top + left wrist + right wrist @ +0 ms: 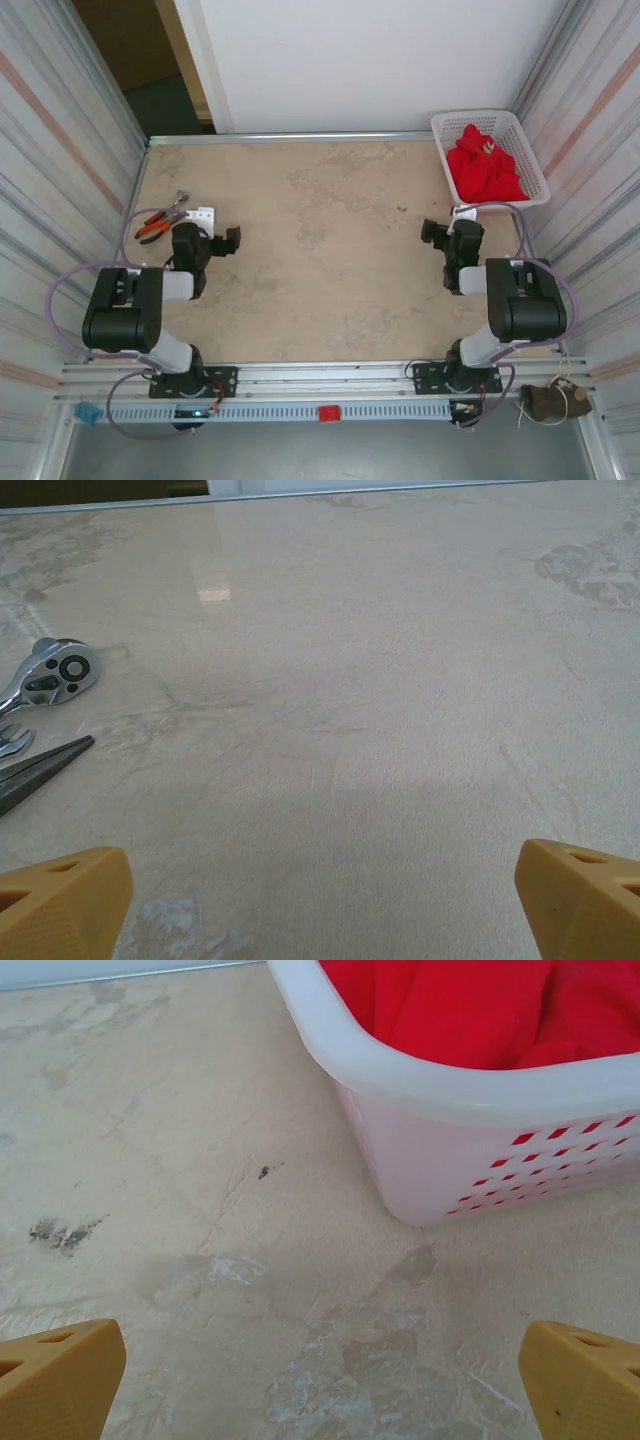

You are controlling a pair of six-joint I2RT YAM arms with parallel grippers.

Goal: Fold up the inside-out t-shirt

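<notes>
A: Where does the table (330,250) stand?

B: Beige, mottled, walled in on three sides. The arms are bolted at its 6 o'clock edge.

A: And the basket (475,116)?

B: White and slotted, in the corner at about 1 o'clock, against the right wall.

A: The shirt (483,168)?

B: Inside the basket, a bright red crumpled heap. From the right wrist its red cloth shows through the slots in the wall. Nothing is touching it.

A: The left gripper (218,241)?

B: At about 9 o'clock, low over the table and pointing towards 12. Its jaws are spread wide with bare stone between them, holding nothing.

A: The right gripper (437,233)?

B: At about 3 o'clock, pointing towards 12 in the top view. Its jaws are also at full spread and have hold of nothing. The basket's corner sits near it, at 1 o'clock in the wrist view, and is not touched.

A: Anything smaller?

B: Orange-handled pliers (153,226) at about 10 o'clock, just left of the left gripper. A steel ratchet (50,675) lies just beyond them.
</notes>
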